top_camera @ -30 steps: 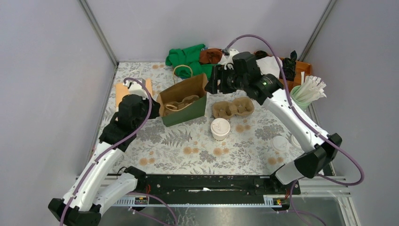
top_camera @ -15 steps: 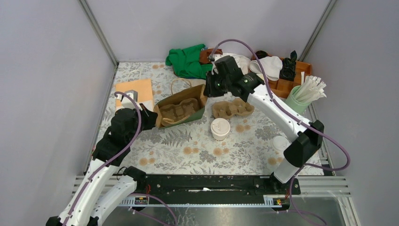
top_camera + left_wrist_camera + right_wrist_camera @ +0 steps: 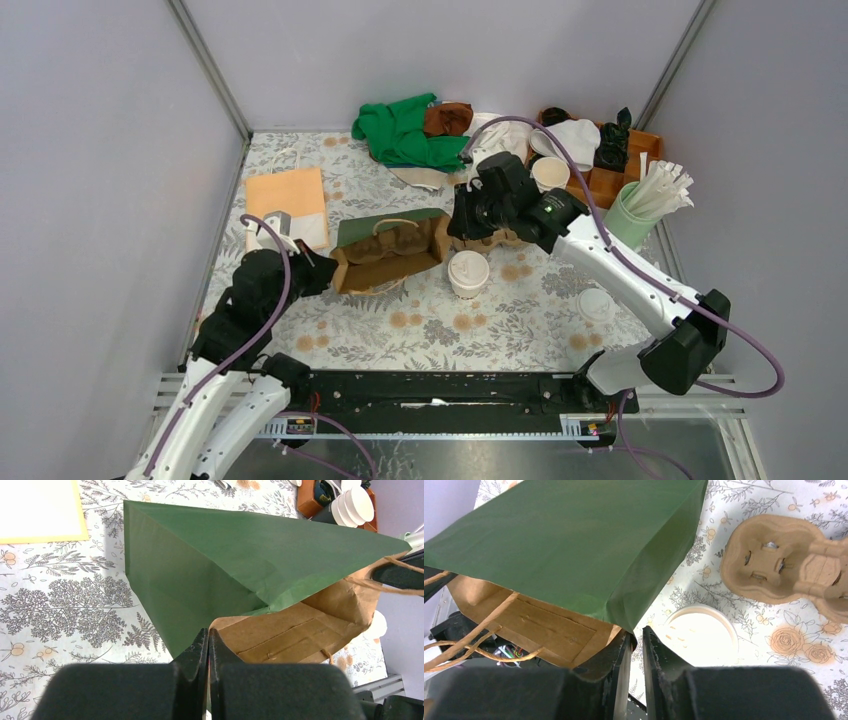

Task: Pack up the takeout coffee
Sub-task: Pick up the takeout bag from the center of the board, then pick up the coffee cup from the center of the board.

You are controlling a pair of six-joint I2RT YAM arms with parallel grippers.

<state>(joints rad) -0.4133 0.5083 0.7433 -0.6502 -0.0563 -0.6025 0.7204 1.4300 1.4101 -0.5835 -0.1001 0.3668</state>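
Observation:
The takeout coffee (image 3: 468, 271), a white cup with a white lid, stands on the floral table just right of a green paper bag (image 3: 390, 250). The bag is tipped with its brown inside facing the near edge. My left gripper (image 3: 318, 272) is shut on the bag's left rim (image 3: 208, 637). My right gripper (image 3: 462, 226) sits at the bag's right corner, above and behind the coffee (image 3: 701, 635). In the right wrist view its jaws (image 3: 638, 635) stand a narrow slit apart, with the bag's corner (image 3: 574, 545) at the slit's mouth. I cannot see whether the paper is pinched.
A brown pulp cup carrier (image 3: 508, 240) lies partly under my right arm. A green cloth (image 3: 400, 130), stacked cups (image 3: 550, 172) and a wooden organiser (image 3: 612, 165) line the back. Straws stand in a green cup (image 3: 648, 200). An orange sheet (image 3: 286, 195) lies at the left, loose lids (image 3: 597, 303) at the right.
The bag has gone from upright to tipped over toward the near edge. My left arm has drawn back with its rim. My right gripper has come down and forward and its jaws have narrowed.

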